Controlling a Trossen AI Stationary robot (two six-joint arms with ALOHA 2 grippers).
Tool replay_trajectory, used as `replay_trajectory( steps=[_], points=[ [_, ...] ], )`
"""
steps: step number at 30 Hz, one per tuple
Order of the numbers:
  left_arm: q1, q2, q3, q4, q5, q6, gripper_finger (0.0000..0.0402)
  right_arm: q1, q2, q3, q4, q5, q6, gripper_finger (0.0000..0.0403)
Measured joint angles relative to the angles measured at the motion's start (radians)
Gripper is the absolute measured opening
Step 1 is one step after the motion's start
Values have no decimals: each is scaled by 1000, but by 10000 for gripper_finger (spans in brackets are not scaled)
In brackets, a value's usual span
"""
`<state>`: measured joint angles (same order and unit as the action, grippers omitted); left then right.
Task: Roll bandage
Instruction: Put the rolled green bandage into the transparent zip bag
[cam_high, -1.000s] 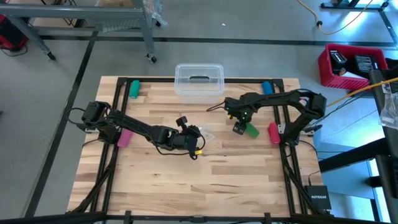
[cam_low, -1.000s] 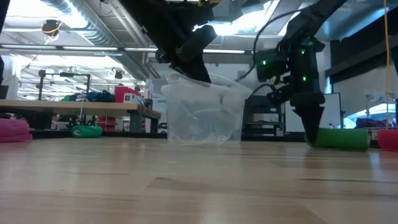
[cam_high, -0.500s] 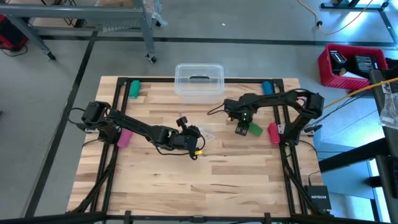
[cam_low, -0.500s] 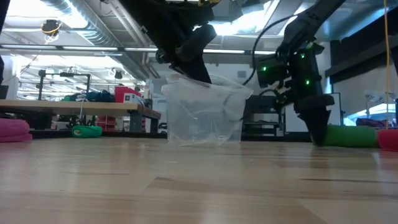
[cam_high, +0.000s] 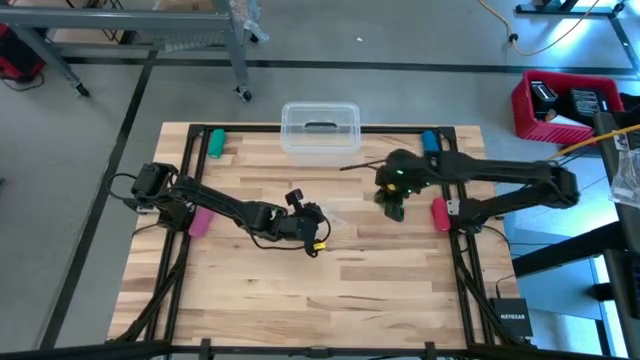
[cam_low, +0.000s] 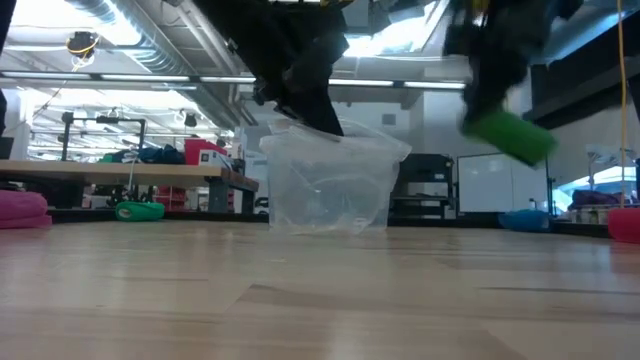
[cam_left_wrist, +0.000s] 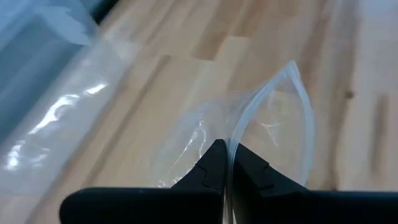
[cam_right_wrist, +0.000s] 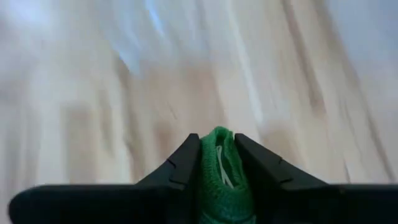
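R gripper clamped on green bandage roll, lifted clear of table, approx 2 o'clock from table ctr. L gripper near ctr, fingers shut, pinching clear plastic bag. Clear bin at 12 o'clock edge.

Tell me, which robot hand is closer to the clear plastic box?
The right. The right gripper, holding a green fabric roll, hangs beside the clear plastic box; the left gripper, pinching a clear plastic bag, is farther.
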<state>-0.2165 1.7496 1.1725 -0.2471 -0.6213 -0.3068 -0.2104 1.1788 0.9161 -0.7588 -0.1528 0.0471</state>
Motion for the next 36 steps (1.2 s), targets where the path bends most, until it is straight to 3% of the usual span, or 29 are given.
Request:
replay_trajectory(
  steps=[7,12,18,27,36],
  points=[
    [3,0,63,2,156,11,3,221,-166,-119,589,11,-54,95],
    [6,0,109,1,181,19,3,315,-117,-216,978,27,-173,96],
    [8,-1,118,5,211,-1,3,383,-8,-235,1238,93,-301,96],
    [9,-1,118,-1,229,-43,3,388,117,-235,1298,108,-373,96],
    [18,-2,118,4,229,-48,3,388,128,-235,1210,95,-422,97]
  ],
)
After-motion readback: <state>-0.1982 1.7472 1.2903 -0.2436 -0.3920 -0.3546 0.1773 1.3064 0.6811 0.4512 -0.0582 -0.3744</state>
